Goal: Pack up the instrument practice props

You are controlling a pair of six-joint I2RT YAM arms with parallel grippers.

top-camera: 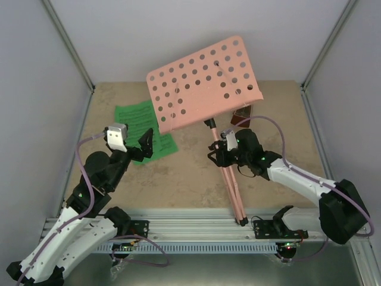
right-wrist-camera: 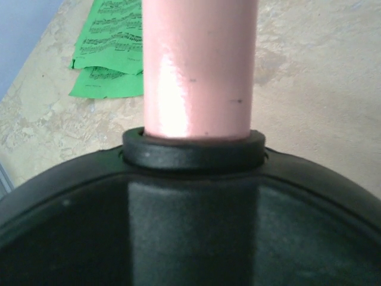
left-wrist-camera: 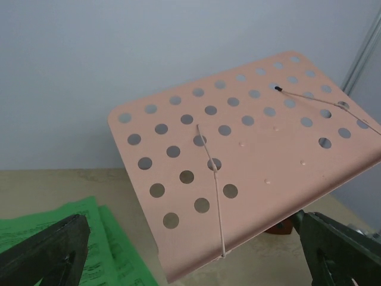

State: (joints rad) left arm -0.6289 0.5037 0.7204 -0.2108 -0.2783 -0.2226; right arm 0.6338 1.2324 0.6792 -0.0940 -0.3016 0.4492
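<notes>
The pink music stand's hole-punched desk tilts high over the back of the table, and its legs are folded along the pole, whose foot rests by the near rail. My right gripper is shut on the pole just under the desk. In the right wrist view the pole and its black collar fill the picture. Green sheet-music pages lie flat at the left. My left gripper hovers open over their near edge, facing the desk. The brown metronome peeks out behind the desk.
A slotted aluminium rail runs along the near table edge, with both arm bases on it. White walls with metal corner posts close in the left, back and right sides. Purple cables loop off both arms.
</notes>
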